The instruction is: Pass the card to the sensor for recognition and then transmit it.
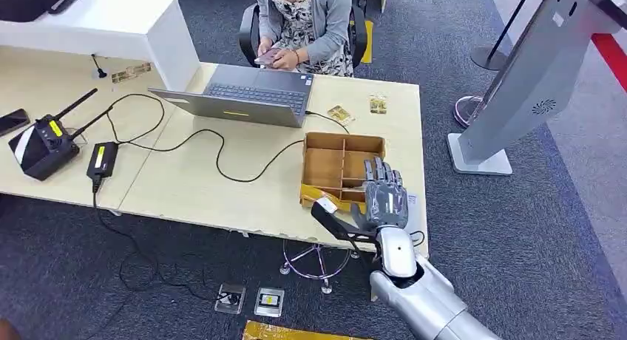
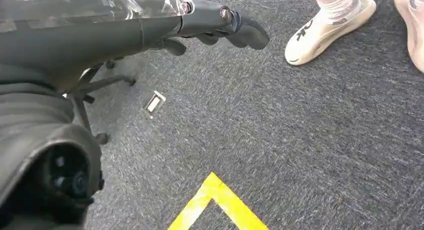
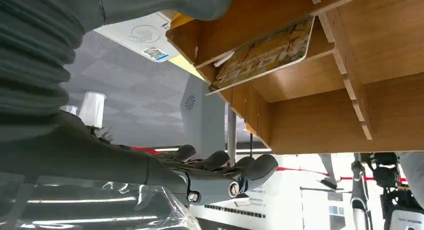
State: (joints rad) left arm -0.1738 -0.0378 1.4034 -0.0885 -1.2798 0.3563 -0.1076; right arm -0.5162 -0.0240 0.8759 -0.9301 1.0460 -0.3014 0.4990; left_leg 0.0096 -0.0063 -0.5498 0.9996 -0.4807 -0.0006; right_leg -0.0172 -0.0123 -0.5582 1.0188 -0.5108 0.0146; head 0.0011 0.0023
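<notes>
Right hand (image 1: 384, 196) is hovering open, holding nothing, over the wooden tray (image 1: 310, 162) on the bench (image 1: 185, 185), card (image 3: 265, 52) leaning inside just under its fingers, so it's looking like pickup time, needing a pinch next.

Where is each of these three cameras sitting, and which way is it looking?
Head view: high on the robot, looking down at the pale wooden desk; silver right arm and right hand over the brown wooden divided tray.
Left wrist view: facing grey carpet; left hand.
Right wrist view: close to that tray, a patterned card leaning inside; right hand.
Head and right wrist views share the tray.
</notes>
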